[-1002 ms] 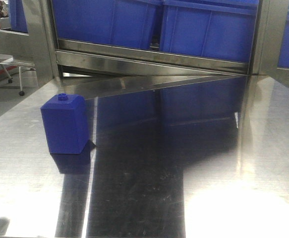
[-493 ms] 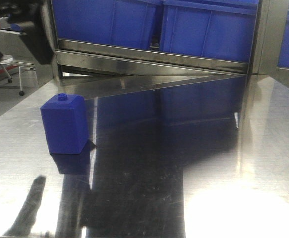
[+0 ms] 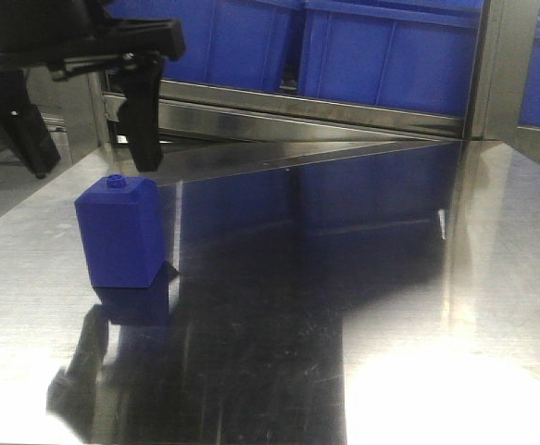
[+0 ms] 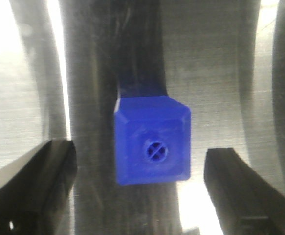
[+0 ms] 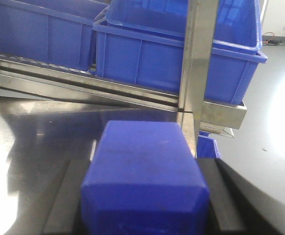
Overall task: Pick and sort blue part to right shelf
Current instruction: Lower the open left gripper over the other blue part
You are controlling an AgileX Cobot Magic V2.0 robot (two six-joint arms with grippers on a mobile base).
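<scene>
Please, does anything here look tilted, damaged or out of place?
Nothing stands out. The knobbed blue block stands upright and whole on the steel table, with the open left gripper hanging over it. The right gripper holds a second blue block squarely.

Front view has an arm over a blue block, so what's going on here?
The left pincer hovers open over the knobbed blue block, which stands upright on the steel table. Its fingers are clear of the block on both sides. The right pincer is shut on another blue block, apparently the blue part, held up facing the shelf of blue bins. It is not yet placed.
</scene>
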